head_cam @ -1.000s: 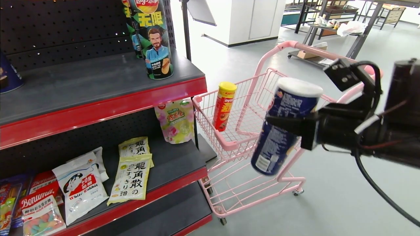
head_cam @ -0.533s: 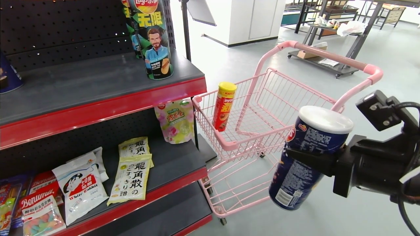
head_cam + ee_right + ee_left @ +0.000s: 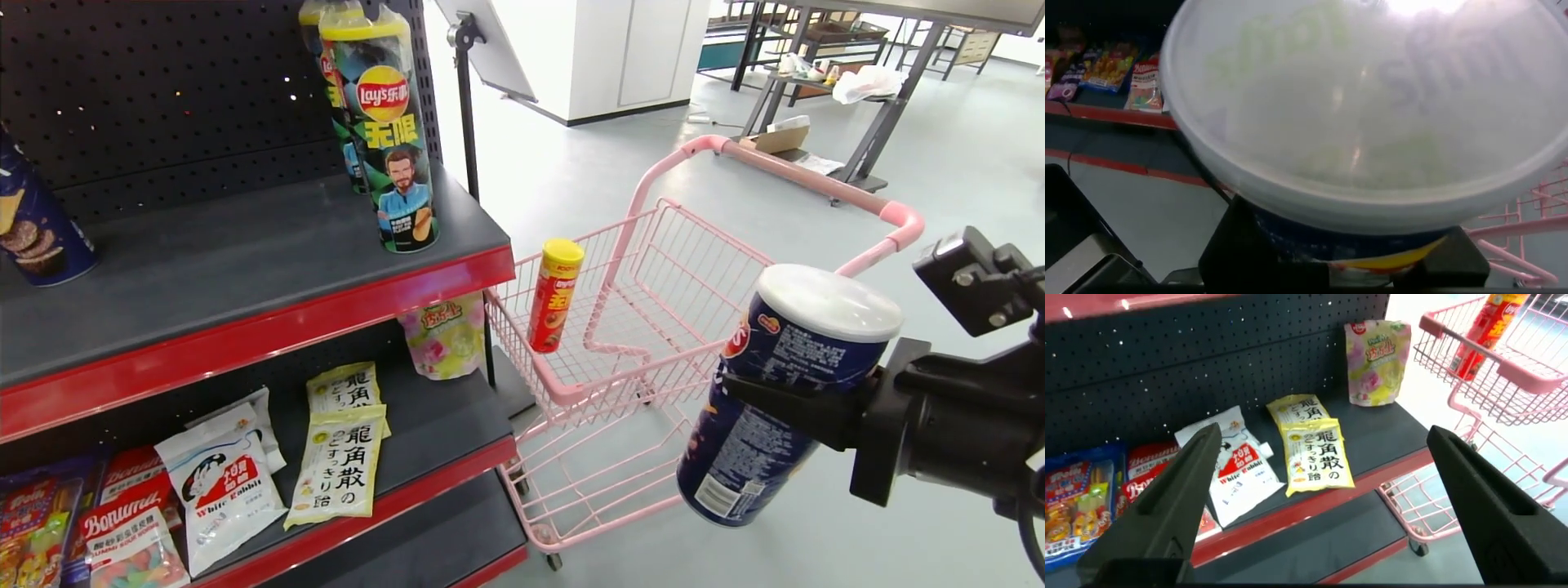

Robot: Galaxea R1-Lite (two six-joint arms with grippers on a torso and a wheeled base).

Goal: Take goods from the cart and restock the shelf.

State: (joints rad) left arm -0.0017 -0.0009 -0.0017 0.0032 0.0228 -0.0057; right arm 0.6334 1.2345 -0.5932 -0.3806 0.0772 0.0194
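My right pincer (image 3: 785,385) pinches the can (image 3: 763,445), which a second ago hung over the cart (image 3: 571,390) and now sits clear of it, cart ahead-left. The shelf (image 3: 245,253) lies farther left, so placing looks next. My left pincer (image 3: 1323,441) is spread, empty.

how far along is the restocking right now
Looks partly done: tall green chip cans stand on the dark upper shelf. In hand: the right gripper holds a blue cylindrical can with a white lid, beside the pink wire cart, not yet at the shelf. Left: a red-and-yellow can stands in the cart.
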